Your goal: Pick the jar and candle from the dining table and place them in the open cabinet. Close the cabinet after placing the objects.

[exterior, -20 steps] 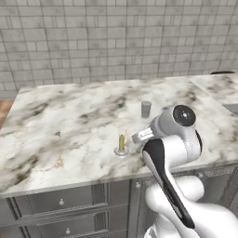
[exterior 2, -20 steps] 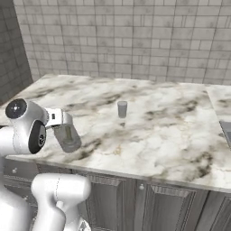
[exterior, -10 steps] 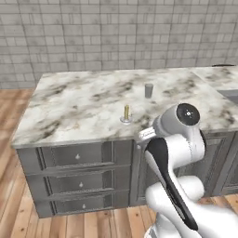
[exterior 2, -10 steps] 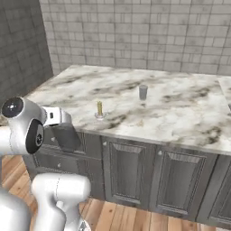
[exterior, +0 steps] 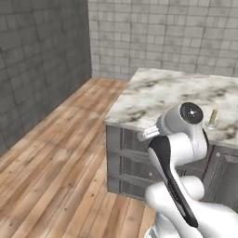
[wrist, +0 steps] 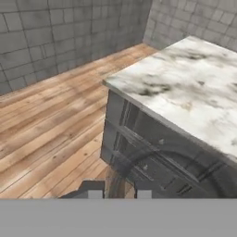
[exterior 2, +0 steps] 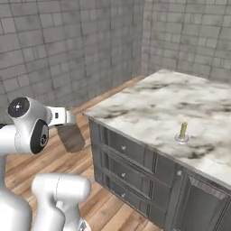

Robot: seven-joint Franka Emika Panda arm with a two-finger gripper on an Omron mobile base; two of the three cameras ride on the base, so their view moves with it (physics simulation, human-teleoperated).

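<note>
**Change.** The whole scene has swung in both base views. The base has driven back and turned left, so this is a move of the cameras, not of the things. The table, close under the arm a second ago, now stands off to the right. Judgement: the robot is turning away with the jar picked, so only the candle is still to fetch.

**Wall** [exterior: 42,60]. Grey tile, far left.

**Floor** [exterior: 60,162]. Wood planks, left and near.

**Gripper** [wrist: 119,190]. Fingers holding the jar. It hangs over the floor, left of the table and well apart from it.

**Table** [exterior 2: 171,99]. Marble top, near-left corner facing the robot, its right end cut off by the frame edge.

**Drawers** [exterior 2: 126,153]. Dark grey, under the top.

**Candle** [exterior 2: 182,133]. Upright in its dish, near the table's front edge.

**Unclear.** The arm hides part of the table front in the left base view. A faint dark ring above the fingertips in the hand view cannot be identified.
</note>
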